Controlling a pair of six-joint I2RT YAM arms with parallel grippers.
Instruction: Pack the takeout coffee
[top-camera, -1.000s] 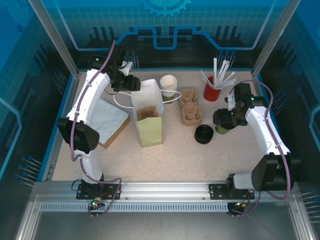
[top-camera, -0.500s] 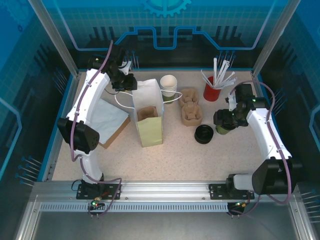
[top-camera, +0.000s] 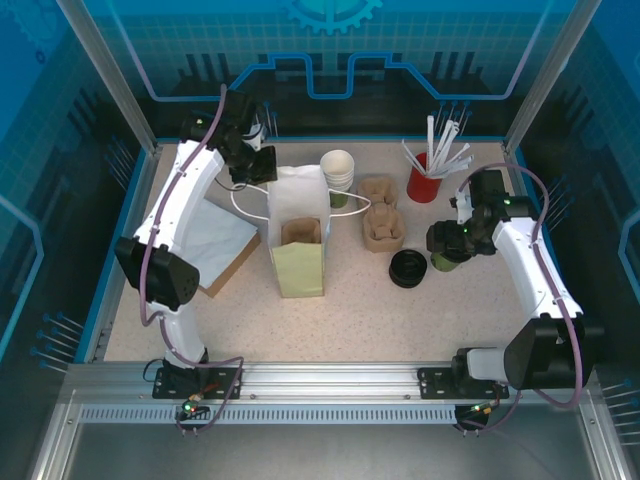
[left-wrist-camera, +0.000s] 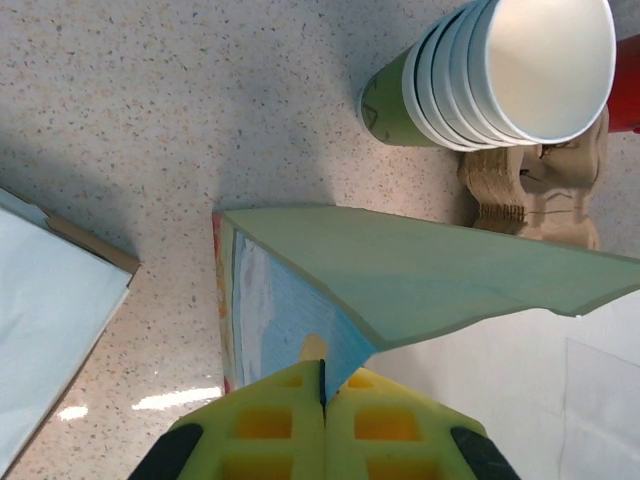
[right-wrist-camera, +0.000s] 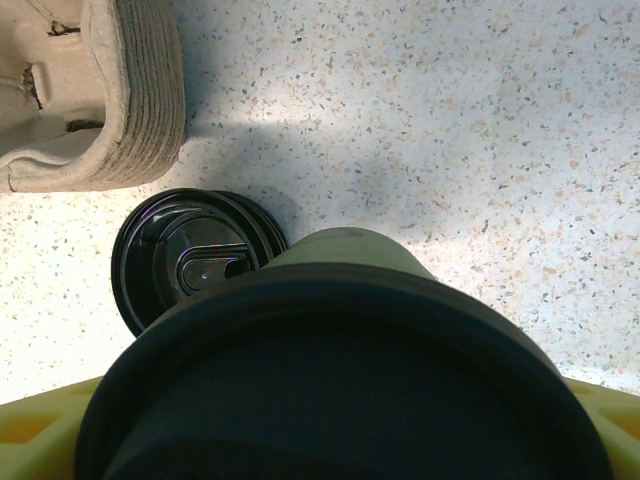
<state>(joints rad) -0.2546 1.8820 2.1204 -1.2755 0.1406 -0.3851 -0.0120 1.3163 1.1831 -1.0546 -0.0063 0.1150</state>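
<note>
Midway, right gripper (top-camera: 447, 243) clasps the lidded takeout coffee (right-wrist-camera: 345, 400) — not yet bagged — as left gripper (left-wrist-camera: 322, 388) pinches the rim of the paper bag (top-camera: 298, 270).

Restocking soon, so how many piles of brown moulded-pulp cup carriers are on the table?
1: one brown pulp pile beside the stacked cream paper cups.

The paper bag (top-camera: 298, 235) sits mid-table, flat bags (top-camera: 215, 240) on its left, cup stack (top-camera: 338, 172) behind; the lid stack (top-camera: 407, 268) is just left of the takeout coffee (right-wrist-camera: 350, 400), maybe touching.
</note>
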